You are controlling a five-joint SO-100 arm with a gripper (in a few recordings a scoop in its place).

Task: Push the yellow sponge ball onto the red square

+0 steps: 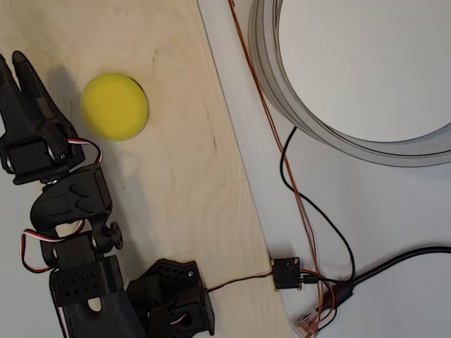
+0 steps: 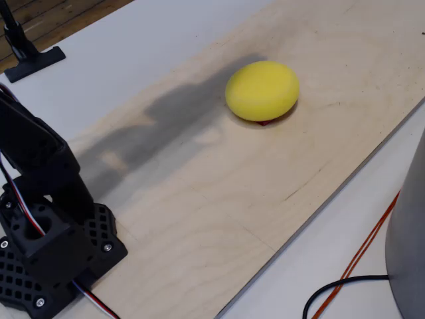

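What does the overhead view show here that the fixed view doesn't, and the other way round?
Overhead view alone: the gripper, its dark fingers apart from the yellow sponge ball, and a small black circuit board with wires. Fixed view alone: a red sliver peeking from under the ball's near edge, likely the red square, and a black stand at the top left. Both share the ball, the plywood board, the arm's base, the orange wire and the grey round object.

Yellow sponge ball (image 2: pixel 261 91) sits on the red square (image 2: pixel 264 122), hiding most of it.
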